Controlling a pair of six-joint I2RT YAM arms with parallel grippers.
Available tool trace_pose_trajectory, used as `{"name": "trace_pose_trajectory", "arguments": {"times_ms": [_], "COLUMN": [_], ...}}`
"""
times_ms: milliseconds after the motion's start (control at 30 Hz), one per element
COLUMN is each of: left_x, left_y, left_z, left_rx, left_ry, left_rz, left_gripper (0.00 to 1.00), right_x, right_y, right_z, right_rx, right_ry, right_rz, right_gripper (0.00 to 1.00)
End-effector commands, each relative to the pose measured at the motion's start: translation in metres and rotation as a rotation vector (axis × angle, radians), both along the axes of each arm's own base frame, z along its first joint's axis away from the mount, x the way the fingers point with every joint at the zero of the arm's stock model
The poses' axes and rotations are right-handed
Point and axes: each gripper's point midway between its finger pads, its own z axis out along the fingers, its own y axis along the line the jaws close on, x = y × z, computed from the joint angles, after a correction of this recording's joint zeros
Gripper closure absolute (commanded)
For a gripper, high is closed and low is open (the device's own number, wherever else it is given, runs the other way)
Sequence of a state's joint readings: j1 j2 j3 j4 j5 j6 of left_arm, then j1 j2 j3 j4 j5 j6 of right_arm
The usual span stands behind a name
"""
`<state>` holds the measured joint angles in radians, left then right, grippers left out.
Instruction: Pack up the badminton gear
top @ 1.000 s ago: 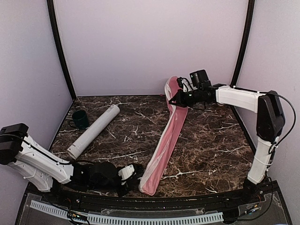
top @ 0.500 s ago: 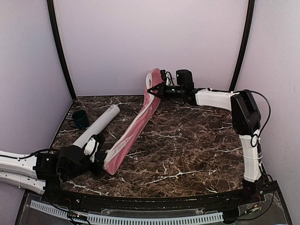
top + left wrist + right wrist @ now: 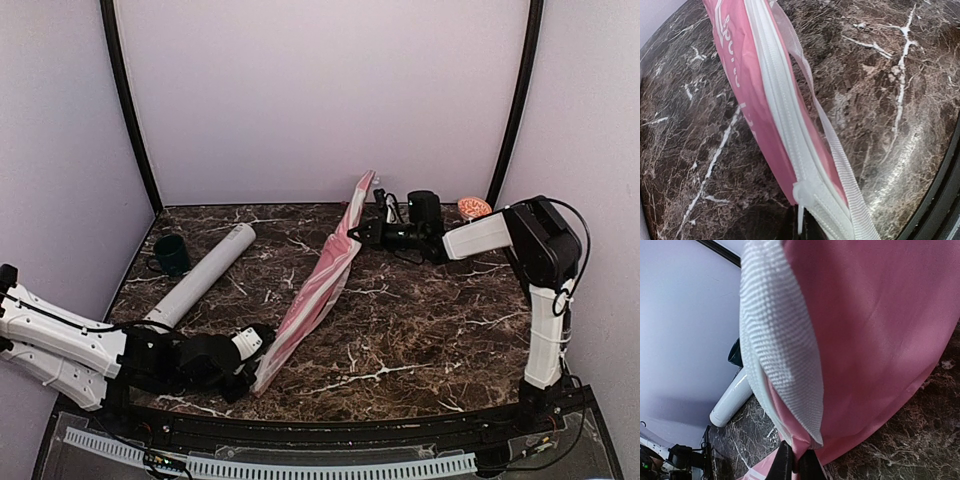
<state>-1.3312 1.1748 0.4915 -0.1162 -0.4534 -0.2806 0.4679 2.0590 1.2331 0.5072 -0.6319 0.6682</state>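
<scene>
A long pink racket cover (image 3: 322, 280) with a white zip slants across the marble table, its wide end lifted at the back. My right gripper (image 3: 362, 231) is shut on that raised end, and in the right wrist view its dark fingers (image 3: 785, 465) pinch the pink fabric (image 3: 880, 340) below a white woven strap (image 3: 780, 350). My left gripper (image 3: 250, 350) is shut on the narrow near end, where the zip (image 3: 785, 125) and strap (image 3: 840, 160) run down to the jaws at the bottom edge. A pale grey tube (image 3: 200, 280) lies left of the cover.
A small dark green cup (image 3: 170, 255) stands at the back left beside the tube's far end. A small orange-patterned bowl (image 3: 473, 207) sits at the back right behind my right arm. The table's black front rim (image 3: 940, 200) runs close to my left gripper.
The cover has swung to the right. My right gripper has dropped lower and moved right with the wide end, and my left gripper has moved right and nearer with the narrow end. The orange bowl now shows.
</scene>
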Motion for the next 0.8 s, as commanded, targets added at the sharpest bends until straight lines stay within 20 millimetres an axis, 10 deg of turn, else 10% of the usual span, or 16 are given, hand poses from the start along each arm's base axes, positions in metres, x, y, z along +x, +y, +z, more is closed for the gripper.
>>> {"name": "trace_pose_trajectory", "arguments": {"times_ms": [0,767], "left_x": [-0.013,-0.089], "left_y": [-0.004,0.028], "left_z": [0.001,-0.027], "left_rx": [0.024,0.363], "left_ry": [0.034,0.135], "left_rz": [0.004,0.099], "left_gripper": [1.00,0.90], "right_x": [-0.002,0.008], "right_y": [-0.027,-0.044], "right_z": [-0.044,-0.077], "right_rx": [-0.111,-0.182], "right_ry": [0.099,0.172], "right_rz": [-0.050,-0.098], "right_gripper": [1.00,1.00]}}
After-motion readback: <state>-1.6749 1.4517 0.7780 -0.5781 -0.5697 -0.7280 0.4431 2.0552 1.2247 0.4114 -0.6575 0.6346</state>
